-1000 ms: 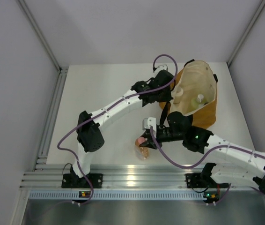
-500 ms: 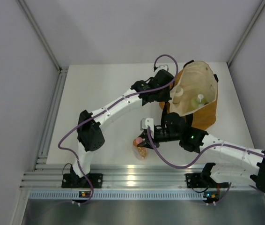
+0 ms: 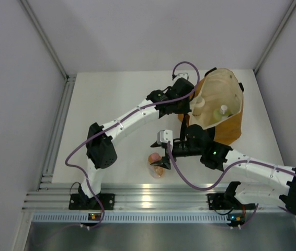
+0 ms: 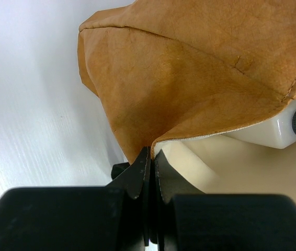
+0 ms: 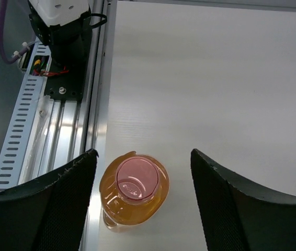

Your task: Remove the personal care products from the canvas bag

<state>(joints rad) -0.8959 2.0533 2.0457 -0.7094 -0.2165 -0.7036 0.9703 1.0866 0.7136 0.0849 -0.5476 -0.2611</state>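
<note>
The mustard-orange canvas bag (image 3: 226, 128) lies at the back right, its cream-lined mouth held up. My left gripper (image 3: 188, 106) is shut on the bag's rim (image 4: 152, 149). Inside, a cream round jar (image 3: 198, 101) and a white-capped bottle (image 3: 223, 110) show. The left wrist view shows a white bottle with a dark cap (image 4: 286, 125) in the lining. The orange bottle with a pink cap (image 3: 157, 166) stands upright on the table near the front edge. My right gripper (image 3: 162, 158) hangs open over this bottle (image 5: 136, 189), its fingers (image 5: 59, 204) apart from it on both sides.
An aluminium rail (image 3: 148, 197) runs along the table's near edge, close to the orange bottle (image 5: 48, 136). The left arm's base (image 5: 59, 23) sits on that rail. Grey enclosure walls (image 3: 27, 104) stand left and right of the white table (image 3: 116, 94).
My right gripper has opened and let go of the orange bottle, which now stands on the table. The left gripper has kept its hold on the bag's rim.
</note>
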